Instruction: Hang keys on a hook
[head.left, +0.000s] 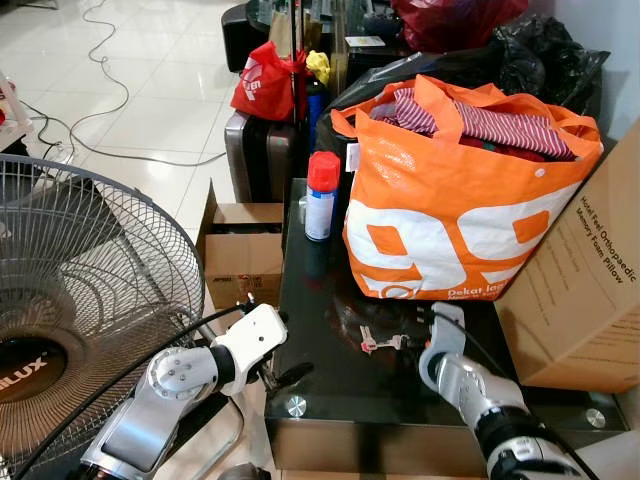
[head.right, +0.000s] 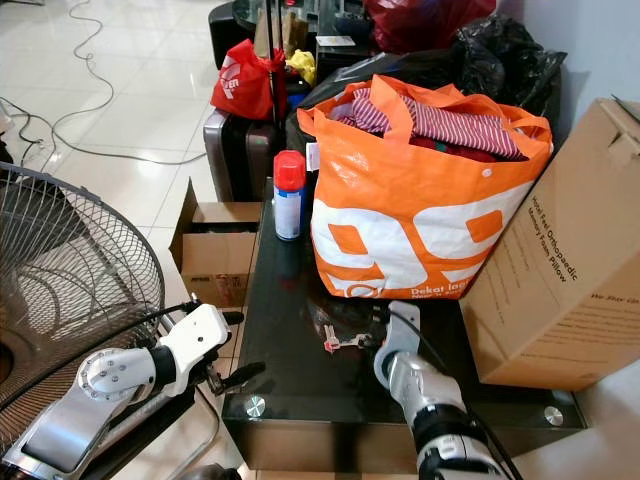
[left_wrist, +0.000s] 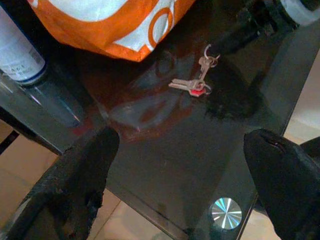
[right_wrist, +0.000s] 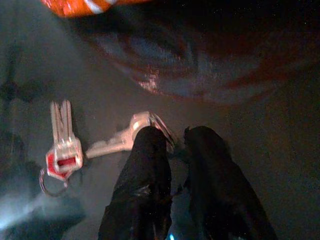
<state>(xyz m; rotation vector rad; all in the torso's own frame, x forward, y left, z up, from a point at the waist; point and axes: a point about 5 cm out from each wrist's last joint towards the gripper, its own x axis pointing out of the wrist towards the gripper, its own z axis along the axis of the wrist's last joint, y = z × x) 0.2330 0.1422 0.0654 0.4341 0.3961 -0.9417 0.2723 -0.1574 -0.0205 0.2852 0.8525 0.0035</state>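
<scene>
Down at the lower centre of the head views, the keys (head.left: 383, 342) lie flat on the dark glass table (head.left: 330, 385), just in front of the orange bag (head.left: 455, 200). The right gripper (right_wrist: 172, 145) is at their ring, fingers nearly together around it. At lower left, the left gripper (left_wrist: 180, 175) hangs spread wide over the table's near corner. Striped clothes (head.left: 500, 125) fill the orange bag; a spray can (head.left: 321, 196) stands beside it, and an open cardboard box (head.left: 243, 255) sits on the floor.

Cluttered home: fan (head.left: 70, 300), laundry bag (head.left: 450, 200)
</scene>
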